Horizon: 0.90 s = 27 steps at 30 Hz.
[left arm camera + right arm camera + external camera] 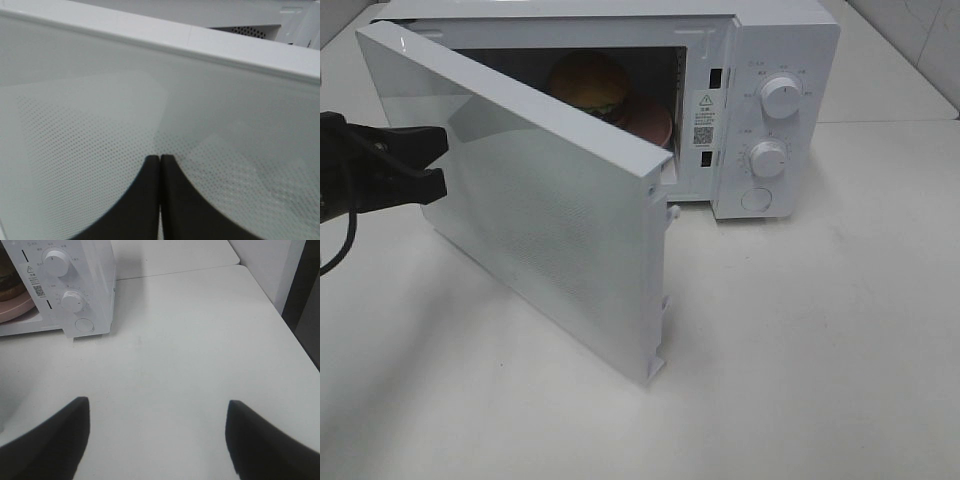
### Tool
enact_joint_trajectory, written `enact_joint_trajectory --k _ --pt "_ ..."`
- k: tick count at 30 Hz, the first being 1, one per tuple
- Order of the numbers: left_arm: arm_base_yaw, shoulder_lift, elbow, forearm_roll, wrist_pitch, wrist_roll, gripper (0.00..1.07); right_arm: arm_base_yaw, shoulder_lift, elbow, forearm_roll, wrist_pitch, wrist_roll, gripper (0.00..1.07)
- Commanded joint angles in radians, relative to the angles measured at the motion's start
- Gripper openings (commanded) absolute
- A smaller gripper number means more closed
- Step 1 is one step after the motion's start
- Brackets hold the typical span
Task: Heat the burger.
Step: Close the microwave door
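Note:
The burger [590, 82], with its golden-brown bun, sits on a pink plate [653, 122] inside the white microwave [790, 40]. The microwave door [550, 220] stands partly open, swung out toward the front left. My left gripper [441, 165] is shut with nothing held, and its tips sit at the door's outer face near the hinge-side edge. The left wrist view shows the shut fingertips [150, 172] against the dotted door panel [100, 110]. The right gripper [157, 407] is open and empty over bare table, right of the microwave. A sliver of the burger [6, 277] and the plate [15, 310] shows in that view.
The control panel carries two round knobs [781, 96] [768, 158] and a round button [757, 199]. The white table [800, 340] runs to an edge on the right [295, 340]. A wall stands behind the microwave.

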<state>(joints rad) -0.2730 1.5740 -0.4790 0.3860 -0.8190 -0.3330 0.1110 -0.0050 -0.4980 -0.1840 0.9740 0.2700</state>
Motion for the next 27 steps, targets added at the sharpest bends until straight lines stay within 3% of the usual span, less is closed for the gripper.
enact_joint_trajectory --k 1,10,20,27 --pt "-0.033 0.02 -0.019 -0.036 -0.012 0.004 0.0 -0.006 -0.025 0.002 0.002 -0.001 0.008 0.73" --pt "-0.088 0.061 -0.066 -0.072 -0.007 0.006 0.0 -0.006 -0.025 0.002 0.002 -0.001 0.008 0.73" --pt "-0.209 0.167 -0.184 -0.199 0.0 0.046 0.0 -0.006 -0.025 0.002 0.002 -0.001 0.008 0.73" --pt "-0.251 0.231 -0.261 -0.27 0.032 0.053 0.0 -0.006 -0.025 0.002 0.002 -0.001 0.008 0.73"
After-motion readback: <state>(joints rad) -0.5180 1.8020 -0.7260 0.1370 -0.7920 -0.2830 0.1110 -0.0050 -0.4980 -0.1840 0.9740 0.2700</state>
